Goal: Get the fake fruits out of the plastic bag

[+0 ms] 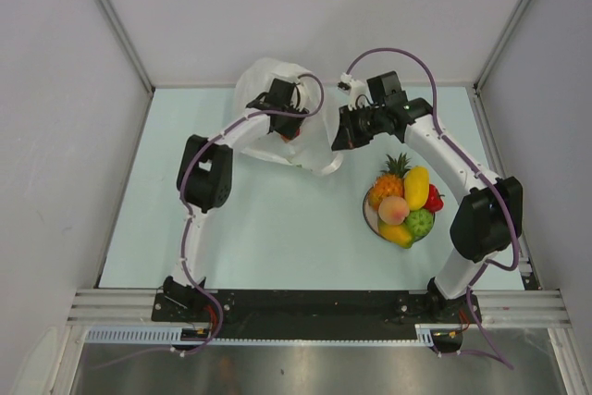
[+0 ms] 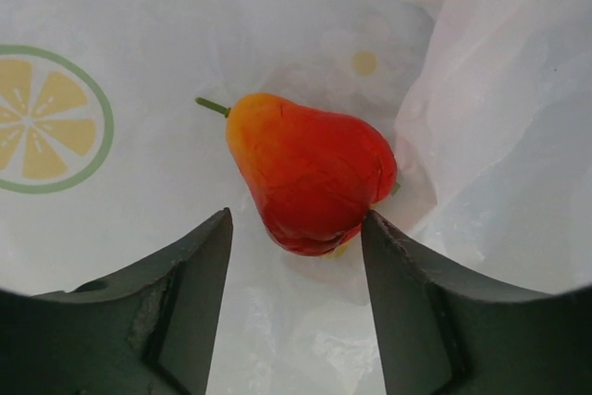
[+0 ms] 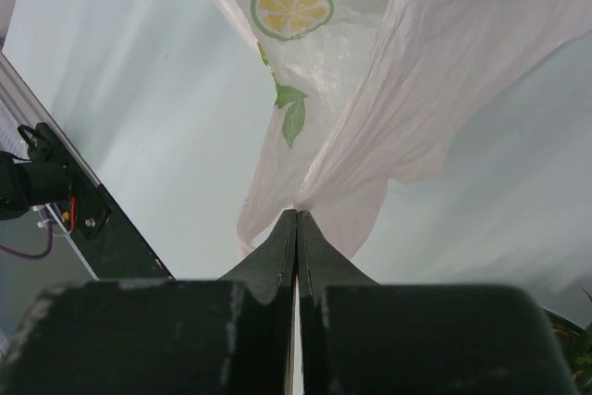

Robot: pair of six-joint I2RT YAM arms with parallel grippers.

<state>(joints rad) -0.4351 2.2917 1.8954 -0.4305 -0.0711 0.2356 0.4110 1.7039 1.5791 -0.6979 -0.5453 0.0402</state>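
Counter (image 1: pixel 277 238), pale mint and matte, fills a booth closed in by plain white walls (image 1: pixel 324 6) on three sides, with a metal rail (image 1: pixel 314 301) along its near edge. The bag (image 1: pixel 257 79) lies at the far middle of it: thin, milky, crinkled plastic printed with a lemon slice in a green ring and a few green leaves. Inside the bag rests one red fruit (image 2: pixel 310 168), glossy and pear-shaped, shading to orange at the narrow end, with a short green stem. The left gripper (image 2: pixel 296 217) is inside the bag too, its jaws apart on either side of that fruit's broad end and clamped on nothing. The right gripper (image 3: pixel 296 215), at the bag's right edge, is closed tight with a fold of the bag's film pinched between its tips. Right of the bag and nearer stands one plate (image 1: pixel 368 216), heaped with six fruits: pineapple (image 1: pixel 388 184), mango (image 1: pixel 417 187), strawberry (image 1: pixel 434 198), peach (image 1: pixel 393 209), a lumpy green fruit (image 1: pixel 420 222) and a lemon (image 1: pixel 396 234). In all: one bag, one plate, seven fruits, two grippers.
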